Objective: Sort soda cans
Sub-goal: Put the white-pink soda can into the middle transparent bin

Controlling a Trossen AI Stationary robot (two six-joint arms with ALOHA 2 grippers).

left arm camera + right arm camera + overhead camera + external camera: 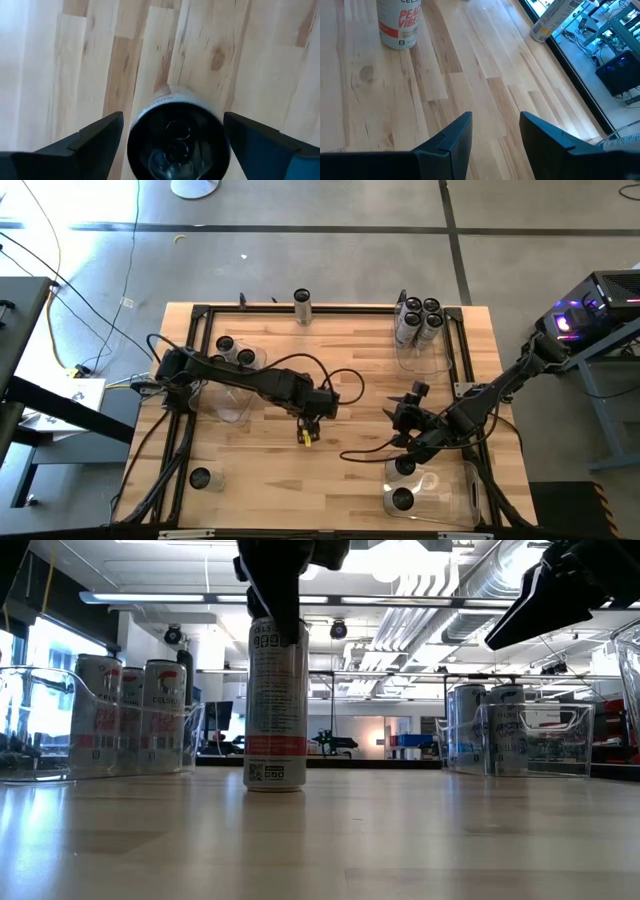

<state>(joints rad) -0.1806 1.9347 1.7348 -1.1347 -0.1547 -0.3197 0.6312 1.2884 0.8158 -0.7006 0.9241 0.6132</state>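
Note:
A white soda can stands upright on its base at the middle of the table; it also shows in the low view. My left gripper is above it, pointing down and open, with one finger on either side of the can's dark top. My right gripper hovers open and empty to the can's right, above bare wood in its wrist view. Other cans stand in clear bins. My left gripper's fingers stand close on either side of the can's top end, coming from above. A strip of wood shows between one finger and the can. I cannot tell whether the other finger touches it. The can stands upright on the table.
A clear bin at the far left holds three cans, one at the far right holds several, and one at the near right holds two. Single cans stand at the far edge and near left. A black frame rims the table.

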